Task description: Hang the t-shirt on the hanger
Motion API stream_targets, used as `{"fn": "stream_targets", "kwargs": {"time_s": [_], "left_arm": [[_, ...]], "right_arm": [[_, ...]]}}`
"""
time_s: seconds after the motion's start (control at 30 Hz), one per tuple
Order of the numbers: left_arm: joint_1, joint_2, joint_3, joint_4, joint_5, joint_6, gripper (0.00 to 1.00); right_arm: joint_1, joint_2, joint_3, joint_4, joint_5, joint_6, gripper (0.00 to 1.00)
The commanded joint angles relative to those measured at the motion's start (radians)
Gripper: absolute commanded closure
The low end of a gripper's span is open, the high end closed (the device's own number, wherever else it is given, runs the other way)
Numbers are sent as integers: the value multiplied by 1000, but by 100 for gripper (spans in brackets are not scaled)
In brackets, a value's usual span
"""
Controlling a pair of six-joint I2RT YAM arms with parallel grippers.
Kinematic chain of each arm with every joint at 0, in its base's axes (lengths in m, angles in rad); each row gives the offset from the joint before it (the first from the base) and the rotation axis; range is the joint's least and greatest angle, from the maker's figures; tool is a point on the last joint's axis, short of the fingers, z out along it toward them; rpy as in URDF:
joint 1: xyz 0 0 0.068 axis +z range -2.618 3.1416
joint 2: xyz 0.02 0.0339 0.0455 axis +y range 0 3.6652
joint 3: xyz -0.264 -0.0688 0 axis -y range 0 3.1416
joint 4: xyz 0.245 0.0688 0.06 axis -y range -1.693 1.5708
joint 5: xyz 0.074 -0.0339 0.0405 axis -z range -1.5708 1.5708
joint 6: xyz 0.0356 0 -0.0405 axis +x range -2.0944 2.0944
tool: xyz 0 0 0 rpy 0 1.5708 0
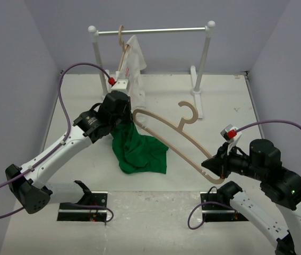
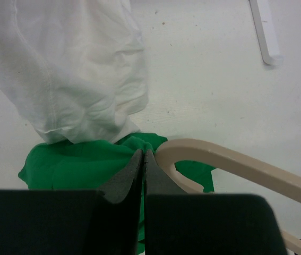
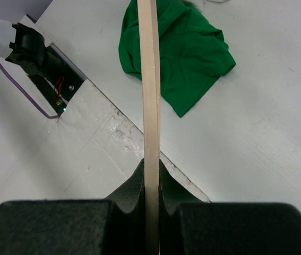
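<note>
Two light tan wooden clothes hangers are in view. One point(image 1: 121, 45) hangs on the single white-posted garment rack with a metal bar point(image 1: 155, 31) at 12 o'clock, carrying one white cloth garment point(image 1: 135, 64). The other, the hanger point(image 1: 182, 126) of the task, is off the white table point(image 1: 219, 106), running from centre toward 4 o'clock. It has curved, flat arms and a wooden hook turned toward 12 o'clock.

One crumpled green t-shirt point(image 1: 139, 154) lies just 7 o'clock of centre, its top drawn up to a peak beside the hanger's near-centre end.

There are two arms. The right gripper point(image 1: 209, 169) is clamped on the tip of the hanger's 4 o'clock arm, the wood's thin edge sandwiched between its pads point(image 3: 134, 183). The left gripper point(image 1: 129, 121) has its fingertips pressed together, pinching the green fabric at the shirt's raised peak.
</note>
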Motion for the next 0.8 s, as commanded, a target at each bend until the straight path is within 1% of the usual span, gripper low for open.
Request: {"fn": "stream_targets", "kwargs": {"time_s": [0.0, 0.27, 0.53, 0.77], "left_arm": [[3, -29, 4, 54, 19, 36, 100], [4, -34, 17, 51, 15, 44, 100], [6, -11, 50, 6, -41, 49, 100], [7, -8, 68, -2, -25, 51, 100]], "right_arm": [[2, 34, 13, 36, 15, 14, 100], [0, 61, -9, 68, -46, 8, 100], [2, 46, -12, 56, -97, -1, 100], [1, 44, -12, 48, -100, 1, 100]]}}
